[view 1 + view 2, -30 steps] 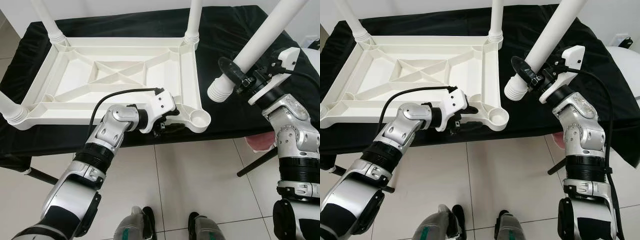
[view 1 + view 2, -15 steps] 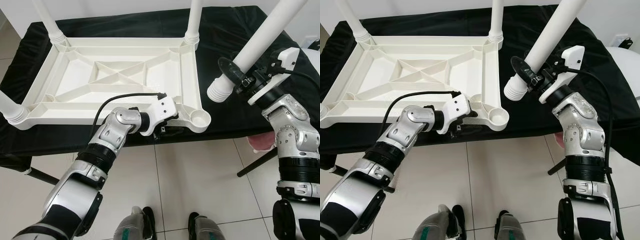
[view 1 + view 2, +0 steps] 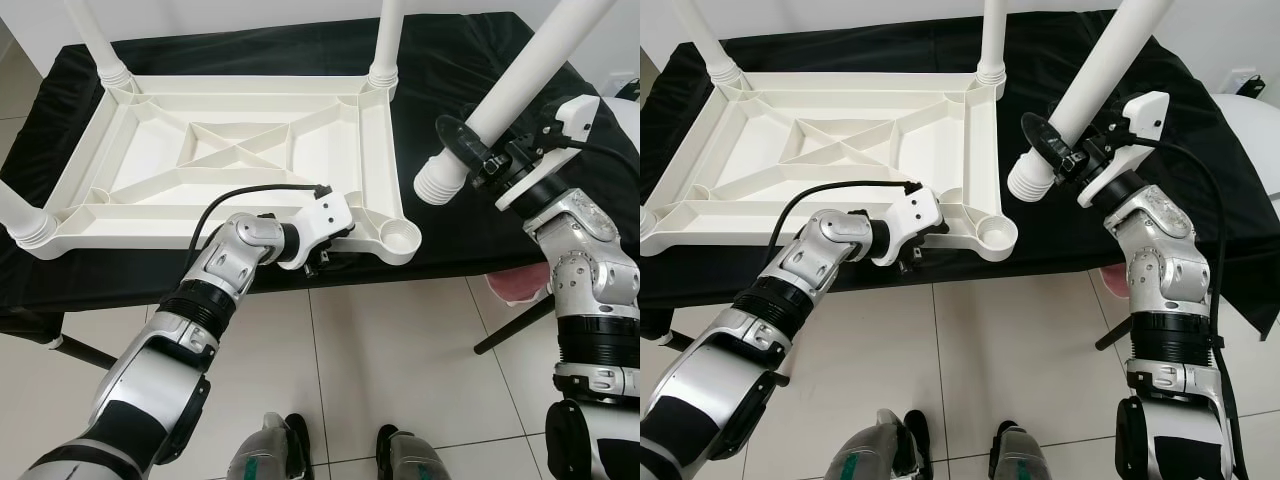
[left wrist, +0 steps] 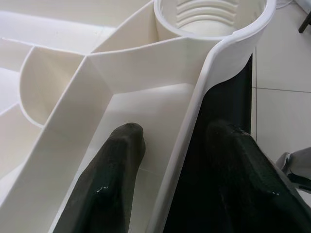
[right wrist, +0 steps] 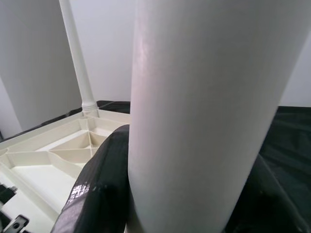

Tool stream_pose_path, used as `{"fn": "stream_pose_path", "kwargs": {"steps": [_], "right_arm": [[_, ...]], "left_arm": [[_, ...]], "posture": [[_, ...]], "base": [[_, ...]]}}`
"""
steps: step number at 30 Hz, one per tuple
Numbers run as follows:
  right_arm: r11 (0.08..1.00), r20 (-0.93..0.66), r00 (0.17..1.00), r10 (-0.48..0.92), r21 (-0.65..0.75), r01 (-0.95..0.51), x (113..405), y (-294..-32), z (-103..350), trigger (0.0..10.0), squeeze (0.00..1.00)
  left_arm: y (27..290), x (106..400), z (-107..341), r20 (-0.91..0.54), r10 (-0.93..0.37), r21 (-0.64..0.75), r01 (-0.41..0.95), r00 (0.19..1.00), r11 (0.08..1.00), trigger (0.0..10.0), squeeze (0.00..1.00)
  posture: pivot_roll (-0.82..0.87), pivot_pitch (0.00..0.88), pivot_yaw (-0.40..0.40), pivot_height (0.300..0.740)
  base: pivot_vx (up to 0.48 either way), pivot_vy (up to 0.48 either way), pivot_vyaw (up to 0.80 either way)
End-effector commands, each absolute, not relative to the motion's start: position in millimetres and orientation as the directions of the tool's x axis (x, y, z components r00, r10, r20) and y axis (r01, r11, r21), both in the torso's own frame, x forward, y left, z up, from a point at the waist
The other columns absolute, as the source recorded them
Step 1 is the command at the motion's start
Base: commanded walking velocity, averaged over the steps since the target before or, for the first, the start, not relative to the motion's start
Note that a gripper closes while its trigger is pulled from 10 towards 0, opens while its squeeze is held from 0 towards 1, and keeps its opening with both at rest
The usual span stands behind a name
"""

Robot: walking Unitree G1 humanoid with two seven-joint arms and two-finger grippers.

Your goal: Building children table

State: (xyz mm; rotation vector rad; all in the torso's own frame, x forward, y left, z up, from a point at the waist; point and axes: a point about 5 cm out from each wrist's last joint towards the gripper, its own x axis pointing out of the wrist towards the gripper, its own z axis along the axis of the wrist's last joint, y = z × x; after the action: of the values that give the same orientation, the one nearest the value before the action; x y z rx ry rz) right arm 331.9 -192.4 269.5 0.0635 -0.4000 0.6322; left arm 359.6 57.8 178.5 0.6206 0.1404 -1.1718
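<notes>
On the black-draped surface (image 3: 470, 60) three legs stand fitted — left pincer (image 4: 187, 145) straddles the tabletop (image 3: 230, 150) rim, right pincer (image 3: 478, 160) clamps the last leg (image 3: 510, 95), its socket (image 3: 402, 238) empty.

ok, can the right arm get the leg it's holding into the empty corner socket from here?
Probably yes. The right gripper holds the leg with its threaded end toward the open socket, nothing between them. The left gripper straddles the tabletop rim beside the socket, not over it.
</notes>
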Motion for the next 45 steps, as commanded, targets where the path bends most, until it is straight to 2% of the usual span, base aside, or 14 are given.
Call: {"fn": "stream_pose_path", "kwargs": {"steps": [1, 22, 23, 24, 25, 33, 34, 36, 37, 41, 42, 43, 44, 45], "right_arm": [[0.791, 0.395, 0.711, 0.581, -0.068, -0.608, 329, -189, 271, 10.0, 0.0], [0.781, 0.386, 0.705, 0.595, -0.067, -0.622, 326, -187, 269, 10.0, 0.0], [0.775, 0.38, 0.702, 0.602, -0.067, -0.628, 325, -187, 268, 10.0, 0.0], [0.767, 0.374, 0.696, 0.612, -0.066, -0.639, 323, -185, 266, 10.0, 0.0], [0.761, 0.371, 0.693, 0.618, -0.064, -0.645, 322, -184, 265, 10.0, 0.0], [0.755, 0.364, 0.689, 0.627, -0.066, -0.653, 320, -182, 263, 10.0, 0.0], [0.752, 0.359, 0.687, 0.632, -0.072, -0.655, 320, -181, 262, 10.0, 0.0], [0.752, 0.359, 0.687, 0.632, -0.072, -0.655, 320, -181, 262, 10.0, 0.0], [0.749, 0.357, 0.683, 0.637, -0.074, -0.659, 320, -180, 261, 10.0, 0.0], [0.749, 0.353, 0.683, 0.639, -0.084, -0.658, 320, -179, 260, 10.0, 0.0], [0.749, 0.35, 0.683, 0.641, -0.091, -0.656, 321, -178, 259, 10.0, 0.0], [0.749, 0.35, 0.683, 0.641, -0.091, -0.656, 321, -178, 259, 10.0, 0.0], [0.75, 0.343, 0.685, 0.642, -0.097, -0.654, 321, -177, 258, 10.0, 0.0], [0.75, 0.336, 0.687, 0.645, -0.103, -0.654, 321, -176, 256, 10.0, 0.0]], "left_arm": [[64, 363, 176, -0.424, -0.793, 0.375, 0.882, 0.437, 0.285, 10.0, 0.0], [66, 367, 182, -0.401, -0.809, 0.348, 0.888, 0.43, 0.3, 10.0, 0.0], [66, 367, 183, -0.399, -0.811, 0.342, 0.89, 0.428, 0.301, 9.9, 0.0], [66, 367, 183, -0.397, -0.81, 0.342, 0.888, 0.433, 0.307, 9.0, 0.0], [66, 367, 183, -0.396, -0.808, 0.339, 0.887, 0.436, 0.312, 10.0, 0.0], [66, 367, 184, -0.385, -0.817, 0.335, 0.89, 0.429, 0.309, 10.0, 0.0], [66, 366, 185, -0.381, -0.82, 0.334, 0.891, 0.427, 0.308, 3.8, 0.0], [66, 366, 185, -0.381, -0.82, 0.334, 0.891, 0.427, 0.308, 3.8, 0.0], [66, 366, 185, -0.376, -0.823, 0.341, 0.89, 0.425, 0.304, 9.5, 0.0], [66, 366, 185, -0.375, -0.823, 0.349, 0.888, 0.426, 0.301, 9.5, 0.0], [67, 364, 184, -0.378, -0.83, 0.343, 0.895, 0.411, 0.287, 6.9, 0.0], [67, 364, 184, -0.378, -0.83, 0.343, 0.895, 0.411, 0.287, 6.9, 0.0], [66, 361, 184, -0.379, -0.841, 0.339, 0.904, 0.385, 0.261, 6.1, 0.0], [67, 359, 185, -0.376, -0.852, 0.33, 0.911, 0.365, 0.245, 4.2, 0.0]], "posture": [[-0.15, 0.173, 0.079, 0.74], [-0.15, 0.175, 0.081, 0.74], [-0.15, 0.175, 0.081, 0.74], [-0.15, 0.178, 0.078, 0.74], [-0.15, 0.178, 0.078, 0.74], [-0.15, 0.179, 0.074, 0.74], [-0.15, 0.178, 0.072, 0.74], [-0.15, 0.178, 0.072, 0.74], [-0.15, 0.179, 0.07, 0.74], [-0.15, 0.178, 0.07, 0.74], [-0.15, 0.178, 0.07, 0.74], [-0.15, 0.178, 0.07, 0.74], [-0.15, 0.178, 0.07, 0.74], [-0.15, 0.178, 0.07, 0.74]], "base": [[0.0, 0.0, 0.0], [0.0, 0.0, 0.0], [0.0, 0.0, 0.0], [0.0, 0.0, 0.0], [0.0, 0.0, 0.0], [0.0, 0.0, 0.0], [0.0, 0.0, 0.0], [0.0, 0.0, 0.0], [0.0, 0.0, 0.0], [0.0, 0.0, 0.0], [0.0, 0.0, 0.0], [0.0, 0.0, 0.0], [0.0, 0.0, 0.0], [0.0, 0.0, 0.0]]}}
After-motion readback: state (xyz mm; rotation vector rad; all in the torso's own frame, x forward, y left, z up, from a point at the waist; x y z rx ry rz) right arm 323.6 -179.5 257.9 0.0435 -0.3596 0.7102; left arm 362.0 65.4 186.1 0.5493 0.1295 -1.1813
